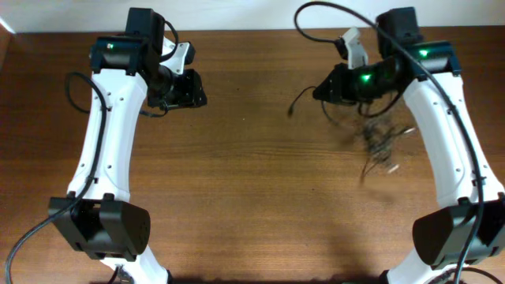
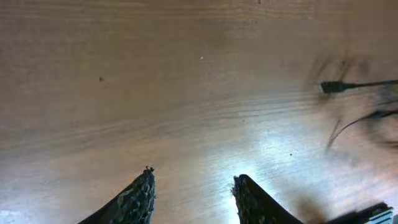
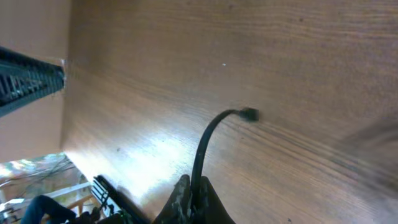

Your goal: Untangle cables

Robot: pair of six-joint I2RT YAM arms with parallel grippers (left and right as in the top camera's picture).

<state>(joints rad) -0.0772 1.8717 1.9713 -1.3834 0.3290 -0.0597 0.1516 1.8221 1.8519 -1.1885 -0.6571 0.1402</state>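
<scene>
Pulling one cable free of the tangle seems the step: right jaws pinch it, left jaws hang spread and empty, so next they should pin the tangle.

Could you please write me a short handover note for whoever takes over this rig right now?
Left pincer: open and empty, over bare table.
Right pincer: shut on one black cable; its plug sticks out beyond the fingers.
Cables: the rest form a blurred clump beside the right arm, on the table's right side.
Done: one strand gripped.
Left: the clump is not yet separated; strands likely need drawing apart one at a time.
</scene>
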